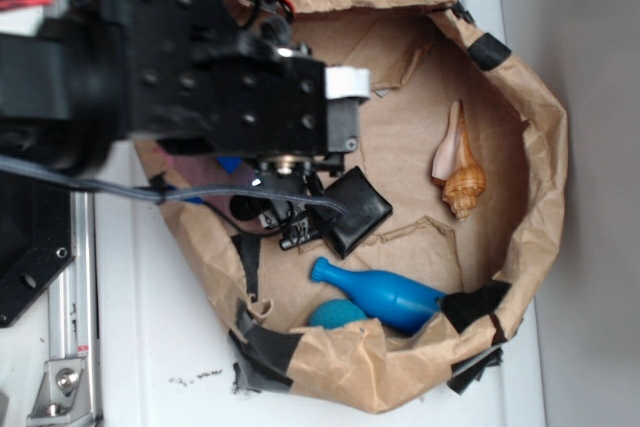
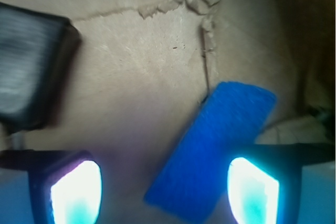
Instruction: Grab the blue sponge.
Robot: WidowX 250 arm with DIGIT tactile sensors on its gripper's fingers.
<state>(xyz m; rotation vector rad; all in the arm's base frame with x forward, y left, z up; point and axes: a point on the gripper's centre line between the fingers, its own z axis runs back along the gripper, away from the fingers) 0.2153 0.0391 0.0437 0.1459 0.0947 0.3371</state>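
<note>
Two glowing fingertips (image 2: 73,192) frame the bottom of the wrist view, set well apart, so the gripper (image 2: 164,195) stands open with nothing between its pads but air. Between them, and a little toward the right one, lies the blue sponge (image 2: 212,150), flat on the brown paper floor and skewed, its long side running from near left up to far right. Its near end sits inside the gap, which I take to be the reason for the wide stance: the jaws need room to drop either side of the pad. Because the sponge lies crooked to the fingers and close to the right one, a straight descent could land that finger on top of it; a small shift right or a twist of the wrist looks wise first.

From the exterior view the black arm (image 1: 200,77) hangs over the left part of a crumpled paper bag (image 1: 530,147) rolled down into a nest, and only a sliver of the blue sponge (image 1: 229,163) peeps out beneath the wrist. Just beside it, to the right, a black square pad (image 1: 355,209) rests tilted. Nearer the bag's front wall lie a glossy blue bottle (image 1: 385,292) and a teal ball (image 1: 335,315), both blue enough to confuse with the target, yet well clear of the gripper. Farther right a conch shell (image 1: 458,167) leans by itself. The bag sits on a white tabletop (image 1: 150,347).
</note>
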